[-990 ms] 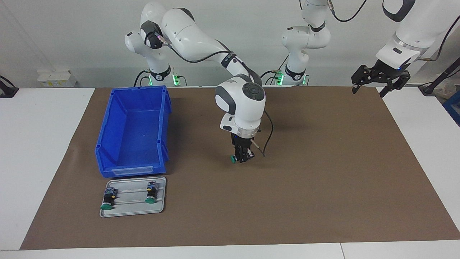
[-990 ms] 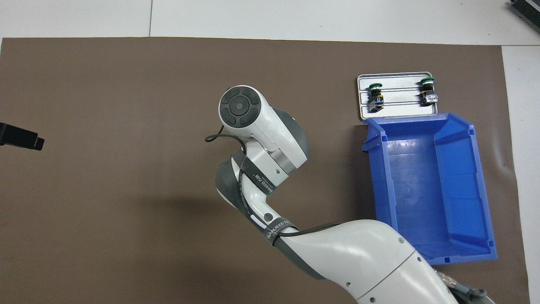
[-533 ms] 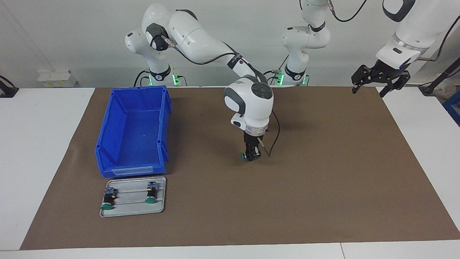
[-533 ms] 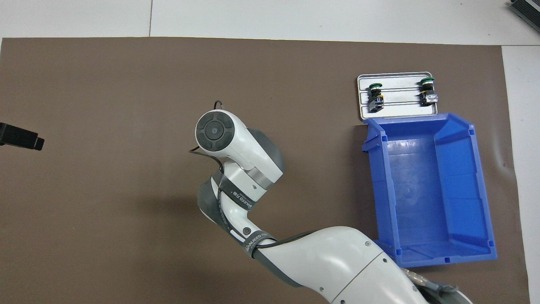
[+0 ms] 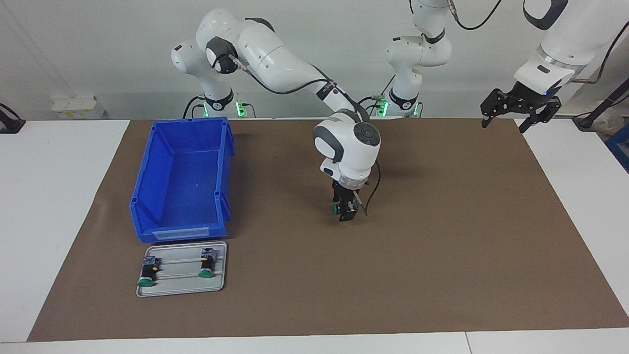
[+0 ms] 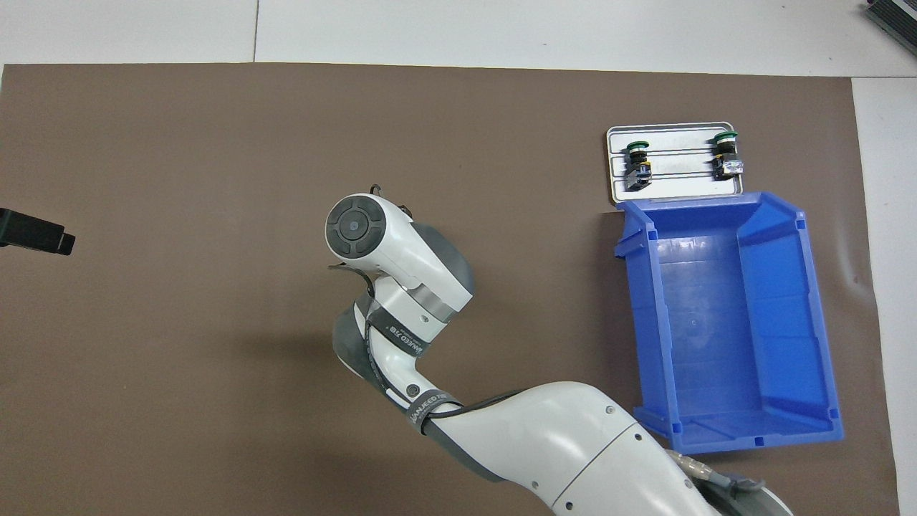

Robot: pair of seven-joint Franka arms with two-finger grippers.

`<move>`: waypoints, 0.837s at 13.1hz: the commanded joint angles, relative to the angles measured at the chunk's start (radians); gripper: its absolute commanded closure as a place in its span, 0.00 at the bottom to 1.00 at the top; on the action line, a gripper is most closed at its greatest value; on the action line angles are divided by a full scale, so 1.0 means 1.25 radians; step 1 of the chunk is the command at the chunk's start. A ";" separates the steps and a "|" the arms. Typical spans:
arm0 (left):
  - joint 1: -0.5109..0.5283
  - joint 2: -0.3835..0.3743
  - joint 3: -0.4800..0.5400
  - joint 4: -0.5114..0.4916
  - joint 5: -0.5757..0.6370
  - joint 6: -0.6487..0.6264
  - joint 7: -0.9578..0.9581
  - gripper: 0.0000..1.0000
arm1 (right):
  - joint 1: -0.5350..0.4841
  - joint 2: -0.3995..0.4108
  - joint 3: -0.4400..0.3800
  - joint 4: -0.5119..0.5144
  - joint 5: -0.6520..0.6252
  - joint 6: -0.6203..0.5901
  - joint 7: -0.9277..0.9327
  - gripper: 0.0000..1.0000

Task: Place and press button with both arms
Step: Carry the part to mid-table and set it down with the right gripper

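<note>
A button (image 5: 335, 208) with a green cap lies sideways at the mat's middle, right under my right gripper (image 5: 345, 210), which stands low around it, tips at the mat. The button is being released. From overhead, the right arm's wrist (image 6: 390, 251) hides both gripper and button. My left gripper (image 5: 506, 121) hangs open and empty, high over the mat's edge at the left arm's end of the table, waiting; only its tip (image 6: 36, 236) shows from overhead.
Two more green-capped buttons (image 5: 146, 271) (image 5: 206, 264) lie on a small metal tray (image 5: 182, 286) (image 6: 680, 188) at the right arm's end. A blue bin (image 5: 182, 182) (image 6: 723, 315), empty, stands beside the tray, nearer to the robots. A brown mat (image 5: 442, 246) covers the table.
The right arm has carried the button a little toward the left arm's end of the table, down to the mat. The left arm has not moved.
</note>
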 commanded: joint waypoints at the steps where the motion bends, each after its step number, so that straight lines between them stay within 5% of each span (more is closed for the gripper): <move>1: 0.002 -0.018 -0.006 -0.018 0.016 -0.002 -0.012 0.00 | -0.059 -0.008 0.015 0.077 0.016 -0.059 -0.005 0.07; 6: -0.014 -0.015 -0.015 -0.019 0.015 0.053 0.012 0.00 | -0.285 -0.162 0.097 0.086 0.133 -0.173 -0.280 0.08; 11: -0.098 -0.031 -0.025 -0.077 -0.010 0.109 0.169 0.00 | -0.433 -0.295 0.103 0.063 0.130 -0.354 -0.817 0.08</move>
